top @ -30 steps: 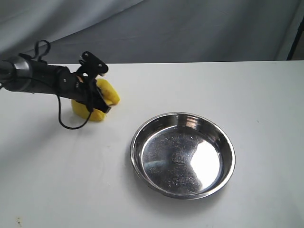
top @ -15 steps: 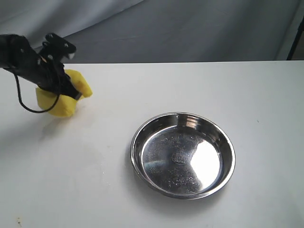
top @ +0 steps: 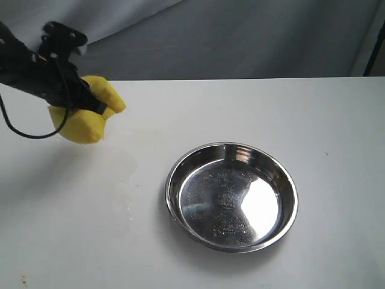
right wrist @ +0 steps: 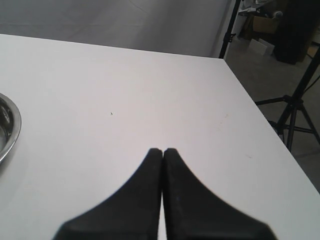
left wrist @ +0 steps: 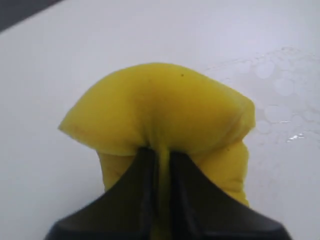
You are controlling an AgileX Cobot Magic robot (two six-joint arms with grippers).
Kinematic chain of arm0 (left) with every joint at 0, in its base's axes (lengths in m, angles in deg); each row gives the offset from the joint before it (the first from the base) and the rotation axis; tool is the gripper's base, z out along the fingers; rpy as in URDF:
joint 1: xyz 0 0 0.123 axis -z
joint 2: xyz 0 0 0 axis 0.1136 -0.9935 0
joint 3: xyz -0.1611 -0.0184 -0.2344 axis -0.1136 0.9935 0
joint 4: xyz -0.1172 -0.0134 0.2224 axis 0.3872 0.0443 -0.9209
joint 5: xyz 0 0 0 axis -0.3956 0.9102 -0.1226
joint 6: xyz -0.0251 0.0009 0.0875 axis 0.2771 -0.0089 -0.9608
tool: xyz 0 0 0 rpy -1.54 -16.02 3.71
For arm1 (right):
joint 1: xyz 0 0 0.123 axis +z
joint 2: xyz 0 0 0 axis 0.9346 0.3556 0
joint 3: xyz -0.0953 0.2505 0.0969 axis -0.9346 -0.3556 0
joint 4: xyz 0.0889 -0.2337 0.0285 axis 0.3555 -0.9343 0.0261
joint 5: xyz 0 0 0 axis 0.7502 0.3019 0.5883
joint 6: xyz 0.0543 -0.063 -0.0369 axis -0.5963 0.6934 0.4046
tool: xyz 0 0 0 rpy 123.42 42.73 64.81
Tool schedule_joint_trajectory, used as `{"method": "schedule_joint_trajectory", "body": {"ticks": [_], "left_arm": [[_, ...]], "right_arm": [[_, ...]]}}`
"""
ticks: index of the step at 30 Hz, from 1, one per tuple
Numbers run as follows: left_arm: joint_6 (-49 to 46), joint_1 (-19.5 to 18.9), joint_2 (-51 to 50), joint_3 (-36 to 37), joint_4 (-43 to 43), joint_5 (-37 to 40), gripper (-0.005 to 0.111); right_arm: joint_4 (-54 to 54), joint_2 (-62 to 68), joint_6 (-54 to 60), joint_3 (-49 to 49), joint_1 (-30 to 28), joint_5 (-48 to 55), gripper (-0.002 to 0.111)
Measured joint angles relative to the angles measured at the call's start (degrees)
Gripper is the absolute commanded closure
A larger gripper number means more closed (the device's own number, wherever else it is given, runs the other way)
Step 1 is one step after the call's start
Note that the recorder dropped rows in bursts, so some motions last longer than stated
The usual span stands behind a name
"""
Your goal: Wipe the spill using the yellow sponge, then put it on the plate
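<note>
My left gripper [top: 101,109] is shut on the yellow sponge [top: 84,123], pinching it into a deep crease at the far left of the white table. In the left wrist view the black fingers [left wrist: 145,165] bite into the sponge [left wrist: 160,107], which bulges on both sides. No amber puddle shows; only a faint wet film [top: 123,180] with pale droplets [left wrist: 282,95] lies on the table beside the sponge. The steel plate [top: 169,188] stands empty right of centre. My right gripper [right wrist: 162,150] is shut on nothing, over bare table, and does not appear in the exterior view.
The plate's rim [right wrist: 12,125] shows at the edge of the right wrist view. A grey cloth backdrop [top: 240,36] hangs behind the table. The table's edge [right wrist: 260,115] drops off toward a tripod stand [right wrist: 295,107] on the floor.
The left gripper carried the sponge leftward across the table, then came back slightly right and up. A faint wet smear now shows where the sponge passed.
</note>
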Motion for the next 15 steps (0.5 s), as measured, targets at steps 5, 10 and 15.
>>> {"method": "schedule_joint_trajectory", "body": {"ticks": [5, 10, 15], "left_arm": [[-21.84, 0.14, -11.03, 0.37, 30.11, -12.71, 0.107], [-25.00, -0.43, -15.56, -0.43, 35.17, -20.39, 0.107], [-25.12, -2.19, -17.38, -2.53, 38.82, -17.46, 0.107]], "right_arm": [[0.00, 0.00, 0.00, 0.00, 0.00, 0.00, 0.108], [0.00, 0.00, 0.00, 0.00, 0.00, 0.00, 0.108], [0.00, 0.00, 0.00, 0.00, 0.00, 0.00, 0.108]]}}
